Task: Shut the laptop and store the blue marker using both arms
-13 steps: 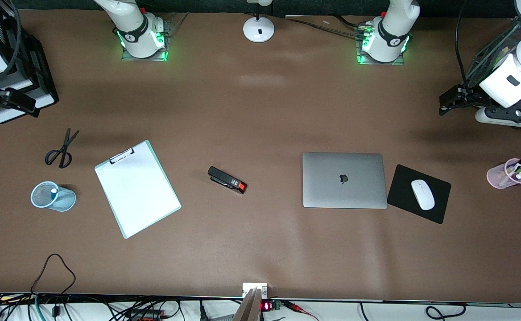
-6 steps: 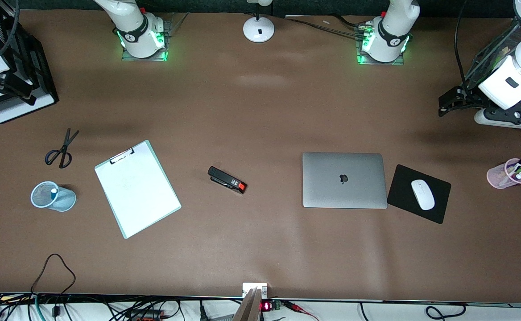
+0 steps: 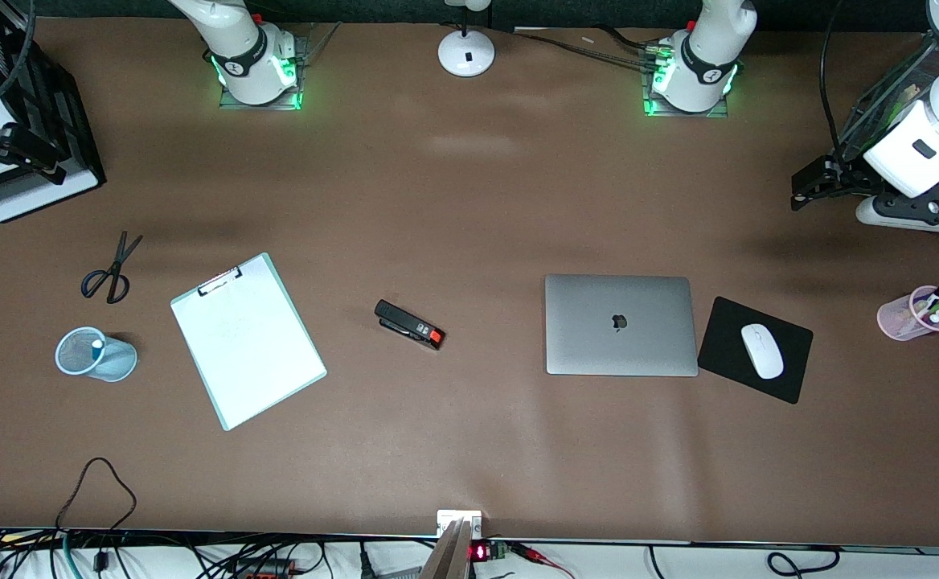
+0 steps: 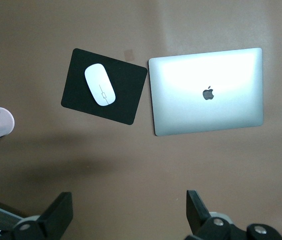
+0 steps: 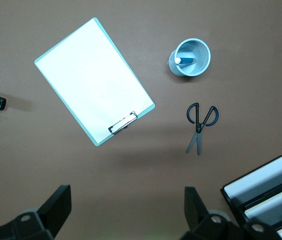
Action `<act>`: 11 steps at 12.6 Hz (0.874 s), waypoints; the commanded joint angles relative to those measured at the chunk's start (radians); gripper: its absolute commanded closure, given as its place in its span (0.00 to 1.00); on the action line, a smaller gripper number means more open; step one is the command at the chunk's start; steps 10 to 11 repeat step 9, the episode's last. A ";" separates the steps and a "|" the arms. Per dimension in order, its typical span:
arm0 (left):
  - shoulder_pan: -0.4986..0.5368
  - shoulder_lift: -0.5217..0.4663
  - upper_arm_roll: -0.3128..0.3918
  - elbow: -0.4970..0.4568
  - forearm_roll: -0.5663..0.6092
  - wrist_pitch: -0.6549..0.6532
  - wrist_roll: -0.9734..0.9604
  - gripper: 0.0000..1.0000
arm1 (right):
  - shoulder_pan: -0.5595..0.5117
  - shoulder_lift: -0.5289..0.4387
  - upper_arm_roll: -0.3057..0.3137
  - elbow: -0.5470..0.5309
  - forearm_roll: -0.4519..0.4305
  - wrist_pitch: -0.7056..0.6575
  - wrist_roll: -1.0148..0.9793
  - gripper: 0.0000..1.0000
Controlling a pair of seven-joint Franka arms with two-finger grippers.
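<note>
Right arm shifted, laptop shut, apple logo

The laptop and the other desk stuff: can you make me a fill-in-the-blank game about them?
1. The laptop's lid is ____.
2. The white mouse sits on a black ____.
3. The blue marker stands in the blue mesh ____.
4. The scissors have ____ handles.

Missing words: closed; mouse pad; cup; black.
</note>
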 commanded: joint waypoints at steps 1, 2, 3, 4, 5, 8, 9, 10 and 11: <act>0.010 0.009 -0.009 0.022 0.017 -0.007 0.019 0.00 | -0.004 -0.020 -0.003 -0.010 0.023 -0.015 -0.026 0.00; 0.010 0.009 -0.009 0.022 0.017 -0.007 0.019 0.00 | -0.003 -0.018 -0.001 -0.009 0.023 -0.027 -0.024 0.00; 0.010 0.009 -0.009 0.022 0.017 -0.009 0.019 0.00 | -0.003 -0.020 0.000 -0.009 0.021 -0.029 -0.026 0.00; 0.010 0.009 -0.009 0.022 0.019 -0.009 0.019 0.00 | -0.001 -0.020 0.006 -0.002 0.020 -0.031 -0.026 0.00; 0.010 0.007 -0.009 0.022 0.017 -0.009 0.019 0.00 | -0.001 -0.012 0.005 0.020 0.021 -0.031 -0.029 0.00; 0.010 0.007 -0.009 0.022 0.017 -0.010 0.021 0.00 | 0.002 -0.004 0.006 0.027 0.026 -0.029 -0.021 0.00; 0.012 0.007 -0.009 0.022 0.017 -0.010 0.021 0.00 | 0.002 -0.003 0.006 0.028 0.026 -0.024 -0.024 0.00; 0.012 0.007 -0.009 0.022 0.017 -0.010 0.021 0.00 | 0.002 -0.003 0.006 0.028 0.026 -0.024 -0.024 0.00; 0.012 0.007 -0.009 0.022 0.017 -0.010 0.021 0.00 | 0.002 -0.003 0.006 0.028 0.026 -0.024 -0.024 0.00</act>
